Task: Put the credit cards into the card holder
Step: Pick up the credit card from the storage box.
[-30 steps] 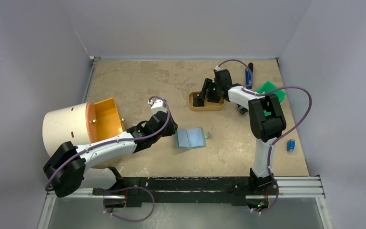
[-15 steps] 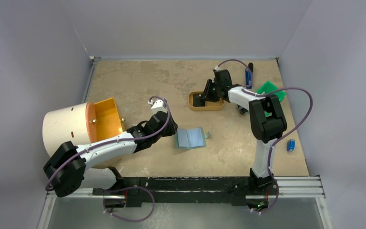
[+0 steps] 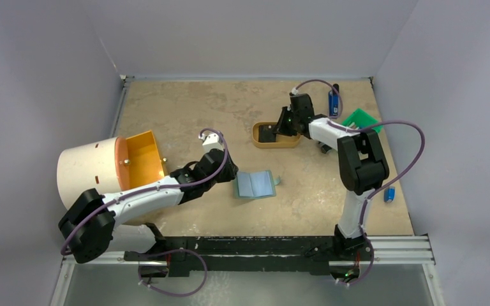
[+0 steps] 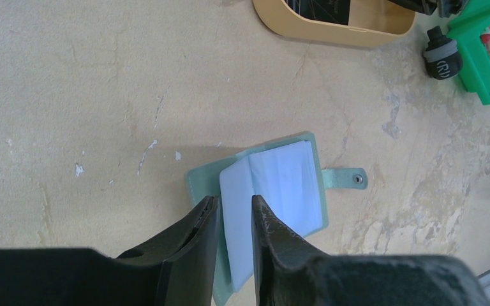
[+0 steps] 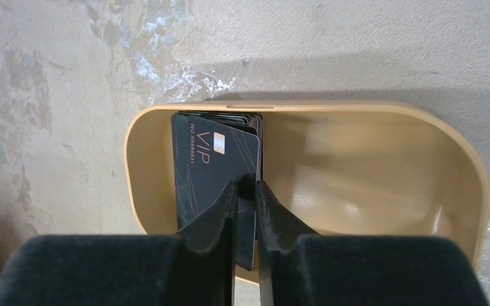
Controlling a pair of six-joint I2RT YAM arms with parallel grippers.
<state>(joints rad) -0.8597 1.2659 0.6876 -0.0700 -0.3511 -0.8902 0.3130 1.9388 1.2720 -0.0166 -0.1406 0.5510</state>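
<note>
Your right gripper (image 5: 245, 191) pinches a black card (image 5: 207, 159) by its edge at one end of the tan tray (image 5: 370, 109). The card holder (image 3: 256, 184) lies open near-left of the tray, well apart, its cover edge between the narrow jaws of the left gripper (image 4: 230, 220); hold unclear.

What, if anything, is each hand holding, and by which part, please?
The right hand pinches the black VIP card by its near edge, in the tan tray. The left hand straddles the card holder; grip unclear.

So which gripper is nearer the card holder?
Left. The left gripper sits at the card holder, over its open edge; the right gripper is far off in the tan tray, pinching a black card.
</note>
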